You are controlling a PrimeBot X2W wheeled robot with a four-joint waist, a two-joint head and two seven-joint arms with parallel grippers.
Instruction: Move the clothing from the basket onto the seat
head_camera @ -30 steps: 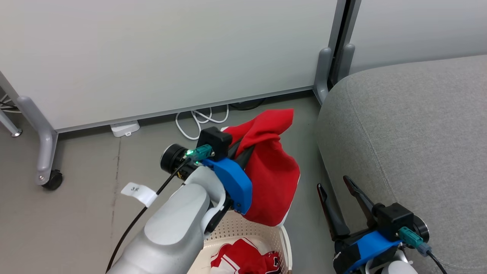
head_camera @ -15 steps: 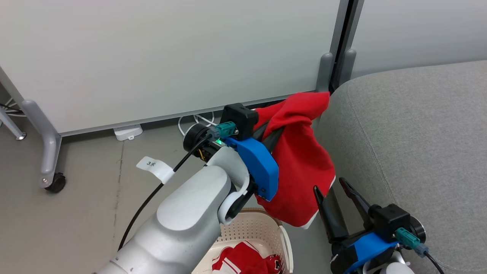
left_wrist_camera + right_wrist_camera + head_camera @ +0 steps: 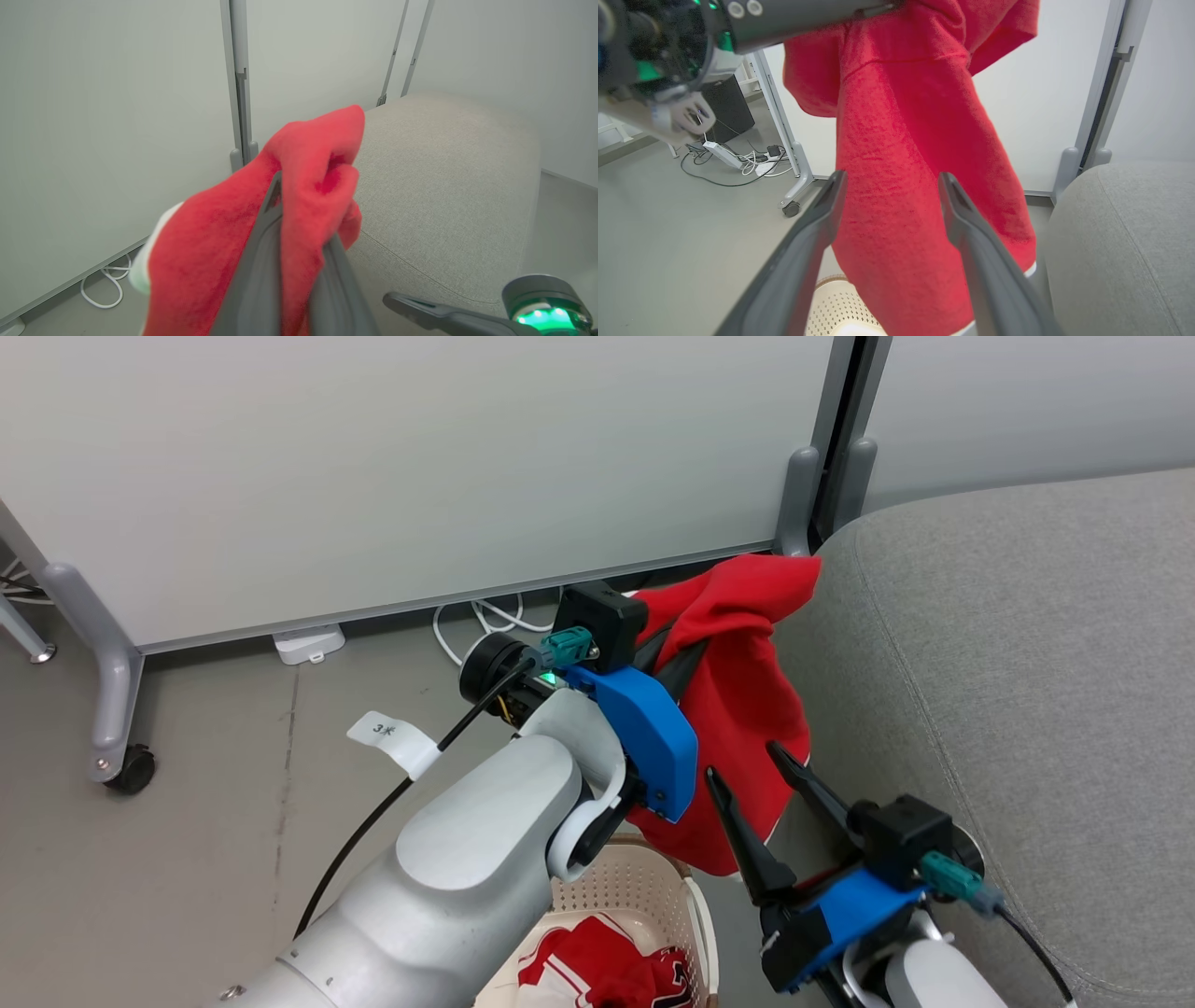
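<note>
One: Two asks: biggest thing first, and tell me where each lies.

Two: The large light grey fabric-upholstered seat (image 3: pixel 1027 644) spreads to the right of the right pincer (image 3: pixel 742 761) and just ahead of the left pincer (image 3: pixel 302 214), its rounded edge and stitched seam turned toward them.

One: And behind that?

Two: A tall white partition panel (image 3: pixel 420 476) on grey legs stands beyond both pincers, on the smooth grey floor (image 3: pixel 233 784).

One: Where is the clothing?

Two: One soft bright red garment (image 3: pixel 747 691) with white trim hangs from the left pincer. Its dark fingers are clamped tight on a bunched fold near the top. The cloth drapes down right in front of the right pincer, and its upper corner reaches the seat's edge. I cannot tell whether it touches.

One: Is the right pincer gripping it too?

Two: No. Its fingers are spread wide and hold nothing, pointing at the hanging cloth. Whether the tips brush it I cannot tell.

One: And lower down?

Two: The cream-white perforated plastic basket (image 3: pixel 625 896) sits on the floor below the left pincer, to the left of the right one. More red clothing (image 3: pixel 597 961) with white stripes lies inside. Smallest, a white cable (image 3: pixel 476 625) loops on the floor beyond the left pincer, at the panel's foot.
</note>
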